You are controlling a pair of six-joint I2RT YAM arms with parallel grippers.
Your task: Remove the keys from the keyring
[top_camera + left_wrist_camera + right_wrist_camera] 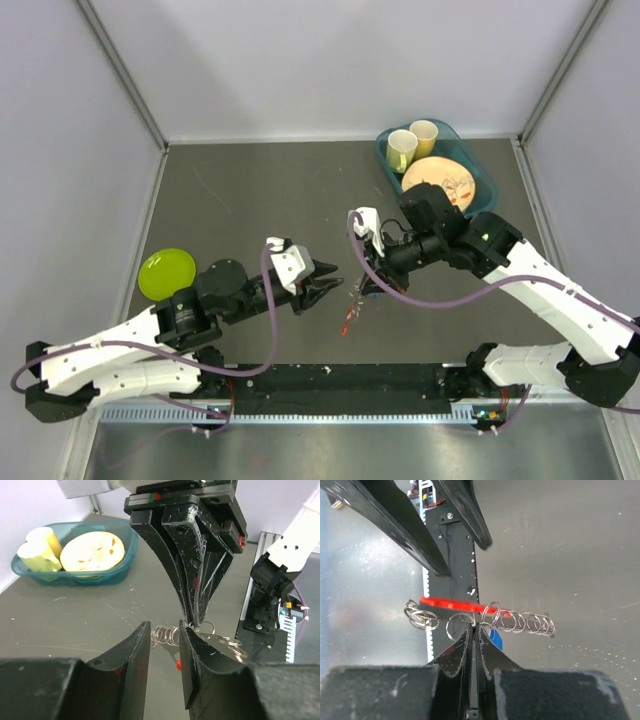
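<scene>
A stretched coil of thin silver rings, the keyring [527, 623], hangs in the air. My right gripper [476, 627] is shut on one of its loops from above. The red-headed key [455, 603] and the blue-headed key [495, 636] hang from it behind the jaws. My left gripper [164, 630] is open. The coil [166, 635] lies just past its fingertips, across the gap, and I see no pinch on it. The right gripper's fingers [197, 580] come down in front of the left wrist camera. From above, both grippers [340, 278] [362, 285] meet at the table's middle front, with the red key [348, 320] dangling below.
A green plate [167, 272] lies at the left by the left arm. A teal bin [478, 165] with two yellow cups and an orange plate stands at the back right. The black base rail [340, 378] runs along the near edge.
</scene>
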